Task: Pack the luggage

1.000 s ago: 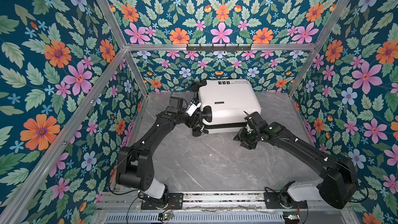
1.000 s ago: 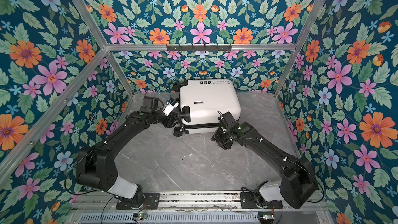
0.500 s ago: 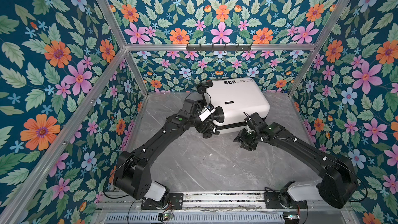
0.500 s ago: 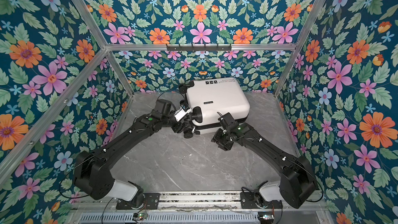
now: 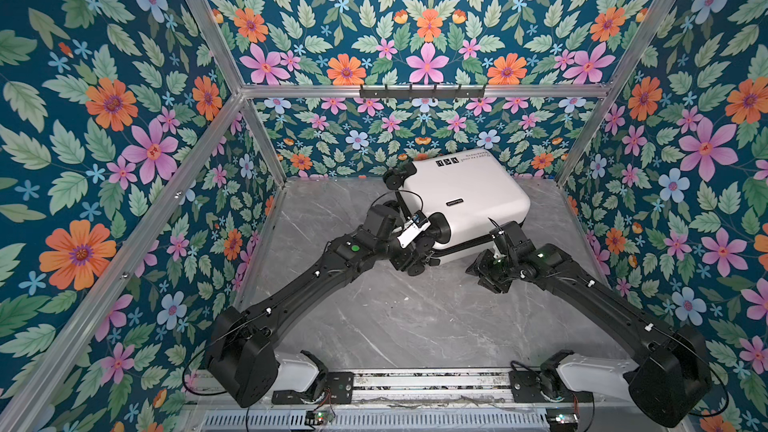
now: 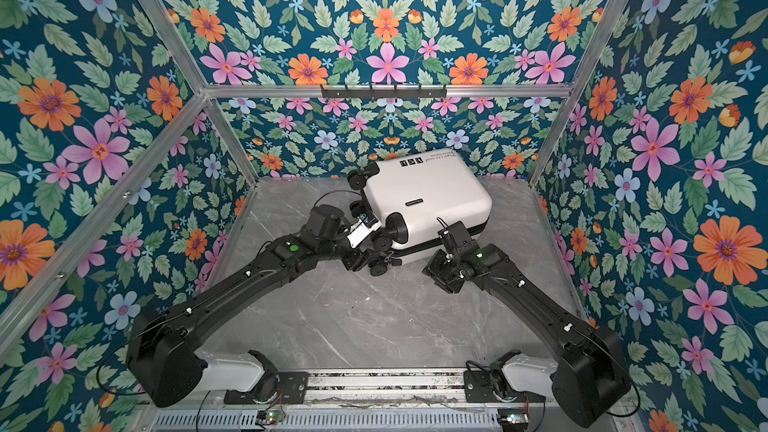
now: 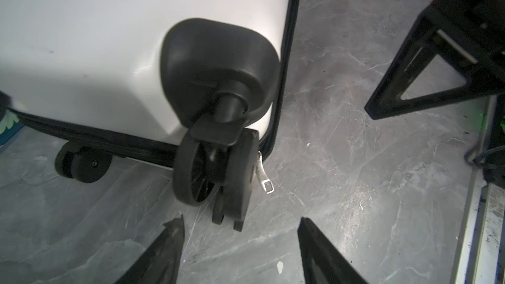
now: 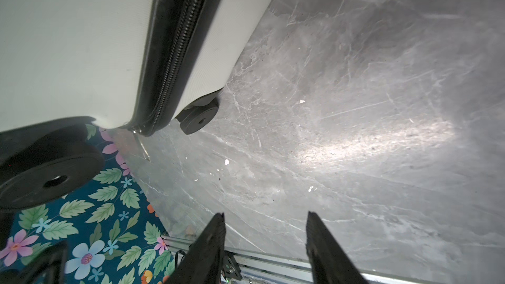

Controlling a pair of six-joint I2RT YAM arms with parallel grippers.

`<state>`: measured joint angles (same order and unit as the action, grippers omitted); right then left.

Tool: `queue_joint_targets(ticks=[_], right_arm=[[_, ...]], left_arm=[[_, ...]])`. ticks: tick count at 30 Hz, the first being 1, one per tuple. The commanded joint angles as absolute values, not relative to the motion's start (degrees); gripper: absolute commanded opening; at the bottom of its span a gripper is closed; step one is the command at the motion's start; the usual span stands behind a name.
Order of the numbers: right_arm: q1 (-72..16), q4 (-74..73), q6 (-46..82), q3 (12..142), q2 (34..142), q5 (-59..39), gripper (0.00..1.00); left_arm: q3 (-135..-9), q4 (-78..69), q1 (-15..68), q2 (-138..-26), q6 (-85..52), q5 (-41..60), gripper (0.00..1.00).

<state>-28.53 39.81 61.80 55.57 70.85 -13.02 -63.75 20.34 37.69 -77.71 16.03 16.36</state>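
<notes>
The white hard-shell suitcase lies flat and zipped shut at the rear of the grey marble tabletop. It is turned askew, with its far corner close to the floral back wall.

The left gripper has its jaws apart and empty. It is aimed at the near corner, where a twin caster hangs just beside the metal zipper pull. This placement probably prepares a pinch on the pull to start opening the case.

The right gripper, jaws likewise spread and holding nothing, hovers low over bare tabletop. It is near the side of the case that carries the zipper, apparently placed to brace the shell.

Clearance:
- The caster crowds the pull, so the fingers have little room there.
- The two grippers are near each other, so contact between them is a risk.
- Open tabletop extends in front of the case.
- Behind the case there is almost no room.
</notes>
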Motion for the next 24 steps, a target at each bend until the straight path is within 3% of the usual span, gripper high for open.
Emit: queue_joint_targets(ticks=[1,18,24], right_arm=[[-28.6,41.3,60.2,55.2,70.1,-11.2,0.48],[-35.2,40.8,60.3,57.3,71.6,-6.6,0.46],[-37.1,26.3,65.3,53.0,72.1,-6.2,0.40]], left_arm=[[-64.5,23.1,35.6,-77.2,17.3,16.5,0.70],[-73.1,22.0,35.3,-89.9,18.9,27.6,0.69],[-75.2,21.0,36.1,-92.9,18.5,28.1,0.67]])
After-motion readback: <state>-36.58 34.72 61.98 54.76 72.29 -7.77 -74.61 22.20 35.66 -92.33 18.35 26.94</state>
